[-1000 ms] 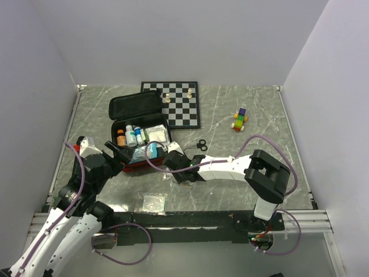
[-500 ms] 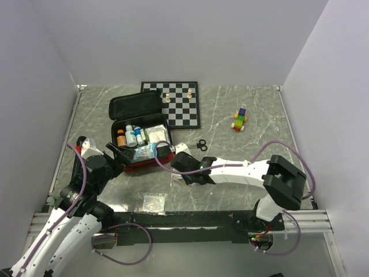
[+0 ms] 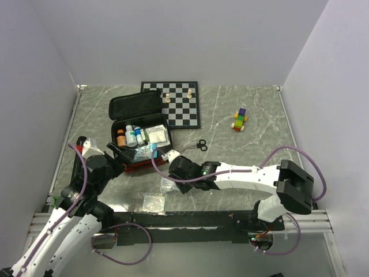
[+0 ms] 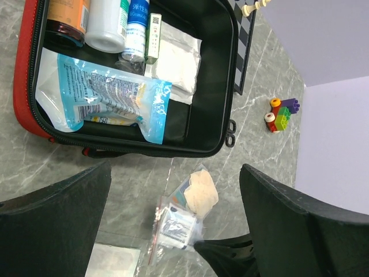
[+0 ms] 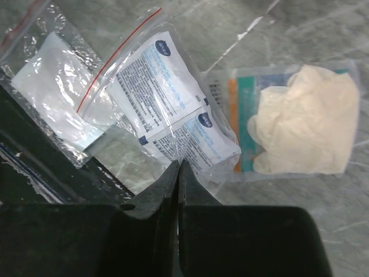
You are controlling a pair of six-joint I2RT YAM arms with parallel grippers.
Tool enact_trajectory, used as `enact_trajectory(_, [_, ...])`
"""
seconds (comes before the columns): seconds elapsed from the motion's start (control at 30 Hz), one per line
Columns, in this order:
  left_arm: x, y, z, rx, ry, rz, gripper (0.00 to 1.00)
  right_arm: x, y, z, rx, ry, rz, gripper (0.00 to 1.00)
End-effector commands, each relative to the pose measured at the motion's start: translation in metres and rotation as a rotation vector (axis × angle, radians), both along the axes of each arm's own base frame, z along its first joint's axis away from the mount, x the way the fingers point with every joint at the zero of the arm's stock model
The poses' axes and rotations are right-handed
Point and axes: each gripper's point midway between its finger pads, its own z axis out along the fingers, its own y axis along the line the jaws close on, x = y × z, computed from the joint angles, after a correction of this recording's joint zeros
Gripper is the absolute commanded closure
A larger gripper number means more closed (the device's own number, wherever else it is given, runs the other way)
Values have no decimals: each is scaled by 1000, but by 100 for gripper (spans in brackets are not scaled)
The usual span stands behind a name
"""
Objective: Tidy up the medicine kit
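Since the earlier frame your right arm has stretched out higher and further across the table, and the right gripper (image 5: 177, 167) has gone from half spread to fingers pressed flat together. They meet at the near edge of the clear zip bag (image 5: 167, 98) that holds the printed sachets. You cannot tell from here whether any film is caught between them. The left gripper (image 4: 174, 173) has barely shifted: its fingers are spread wide and hold nothing as it hovers just near of the medicine kit (image 3: 135, 107).

The kit lies open, left of centre, with its lid folded back toward the far side. Bottles, a white pad and a blue pouch (image 4: 106, 95) are already inside.

Watch these from here:
- The bite is at the very rim of slippery plastic. If you lift fast, the bag probably slides out, or the sachets slump to the far end and tear it from the tips.
- The glove packet (image 5: 300, 118) lies just right of the bag, and their edges seem to overlap. A sideways drag likely takes it along or flips it.
- Another small clear bag (image 5: 55, 98) sits to the left of the fingers, close enough to be swept away.
- The way into the kit crosses its raised red near wall. A low, dangling bag can snag there and shove the soft case.
- Your left gripper hangs over that same approach, so the two arms may clash unless you move it off first
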Motion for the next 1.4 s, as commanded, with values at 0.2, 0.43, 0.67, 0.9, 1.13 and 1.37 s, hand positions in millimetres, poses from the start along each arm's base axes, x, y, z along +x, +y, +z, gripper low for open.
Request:
enact_trajectory(0.2, [-1,-4,5,-32,-24,-13,4,2,5,11,10,-50,48,39])
enact_trajectory(0.43, [-1,-5,5,-28,-17,-17,4,-4,18,9,-78,-166,242,32])
enact_trajectory(0.67, [-4,-1,6,-39,-33,-3,4,-11,20,-19,-226,-230,320,35])
enact_trajectory(0.9, [-3,0,5,-25,-23,-5,4,3,11,-34,-333,-268,243,45])
enact_trajectory(1.13, [-4,2,7,-28,-33,8,4,1,6,-23,-307,-258,205,92])
enact_trajectory(1.37, [-2,11,29,-17,-99,38,4,-20,10,56,21,-149,241,100])
